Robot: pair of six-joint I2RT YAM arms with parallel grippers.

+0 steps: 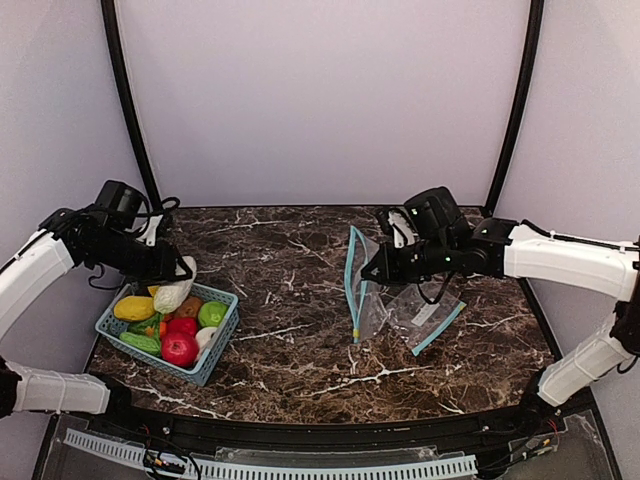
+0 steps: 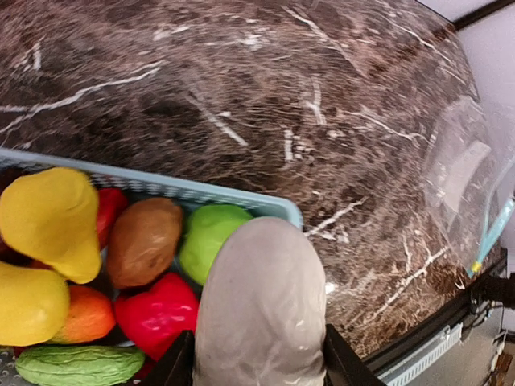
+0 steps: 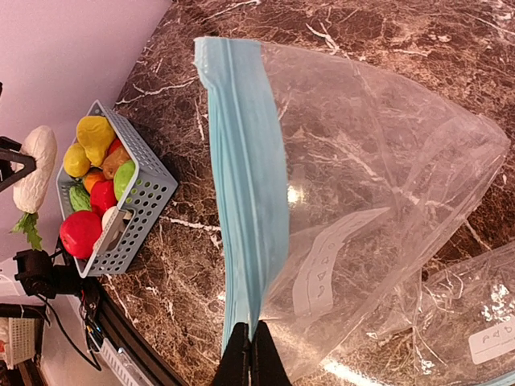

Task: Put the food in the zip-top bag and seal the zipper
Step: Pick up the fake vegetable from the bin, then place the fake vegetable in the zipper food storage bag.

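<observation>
My left gripper (image 1: pixel 170 268) is shut on a cream-white toy vegetable (image 1: pixel 175 287), held above the far edge of the teal basket (image 1: pixel 215 355); it is at the bottom centre of the left wrist view (image 2: pixel 261 310). In the basket lie a yellow pear (image 2: pixel 52 217), a brown piece (image 2: pixel 143 241), a green piece (image 2: pixel 209 237), a red piece (image 2: pixel 157 314) and others. My right gripper (image 1: pixel 375 272) is shut on the teal zipper strip (image 3: pixel 245 193) of a clear zip-top bag (image 1: pixel 362 290), holding its mouth up off the table, facing left.
A second clear bag with a teal zipper (image 1: pixel 432 322) lies flat on the dark marble table (image 1: pixel 290 250) to the right of the held bag. The table's front edge has a black rail (image 1: pixel 320 425).
</observation>
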